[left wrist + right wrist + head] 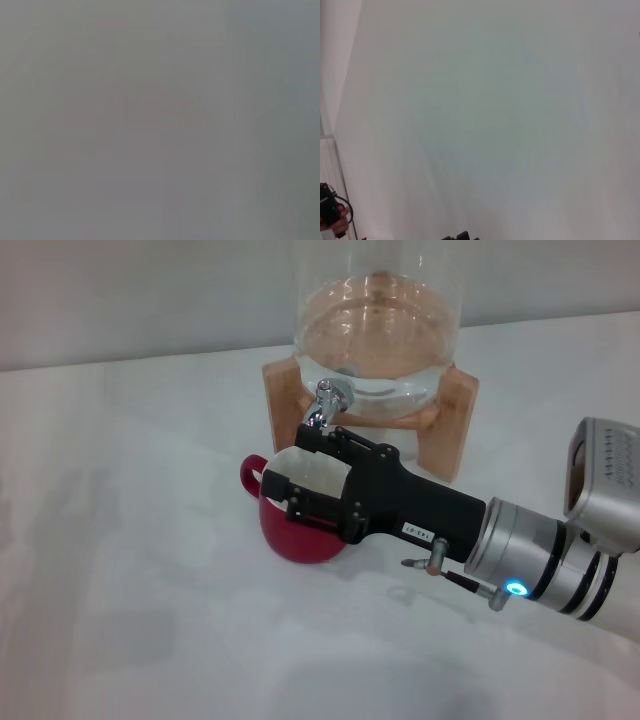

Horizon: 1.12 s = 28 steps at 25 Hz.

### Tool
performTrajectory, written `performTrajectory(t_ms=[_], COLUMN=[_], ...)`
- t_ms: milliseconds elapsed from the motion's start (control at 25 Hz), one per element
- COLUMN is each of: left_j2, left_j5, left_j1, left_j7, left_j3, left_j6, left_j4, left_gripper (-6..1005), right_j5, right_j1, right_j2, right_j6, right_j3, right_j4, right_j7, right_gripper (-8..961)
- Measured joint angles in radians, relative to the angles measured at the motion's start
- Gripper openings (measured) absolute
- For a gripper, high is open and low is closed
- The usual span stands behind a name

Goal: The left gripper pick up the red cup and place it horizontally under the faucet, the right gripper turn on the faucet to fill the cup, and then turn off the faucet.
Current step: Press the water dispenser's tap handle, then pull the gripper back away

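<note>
My left gripper is nowhere in view, its job apparently done: the cup (pixel 300 530) stands on the table (pixel 120 570) under the faucet (pixel 326 400). My right gripper (pixel 300 465) reaches over the cup toward the lever, fingers widely parted, holding nothing. Turning on, filling and turning off remain. Tight quarters here, open table in front.
</note>
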<state>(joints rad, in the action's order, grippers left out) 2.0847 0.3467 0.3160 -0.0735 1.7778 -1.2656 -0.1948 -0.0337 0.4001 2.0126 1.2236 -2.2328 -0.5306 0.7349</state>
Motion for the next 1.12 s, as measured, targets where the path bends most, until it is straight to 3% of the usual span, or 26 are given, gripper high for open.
performTrajectory(t_ms=[1120], left_j2=[0.000], left_j5=[0.000], left_j1=[0.012], left_j7=[0.000], left_j3=[0.000], left_j6=[0.000], left_j4=[0.003], left_gripper=[427], right_j5=[0.000], right_j1=[-0.025], right_j2=[-0.002], right_j6=[0.009], right_j3=[0.024], right_j4=[-0.001], right_j7=[-0.018], right_gripper=[792])
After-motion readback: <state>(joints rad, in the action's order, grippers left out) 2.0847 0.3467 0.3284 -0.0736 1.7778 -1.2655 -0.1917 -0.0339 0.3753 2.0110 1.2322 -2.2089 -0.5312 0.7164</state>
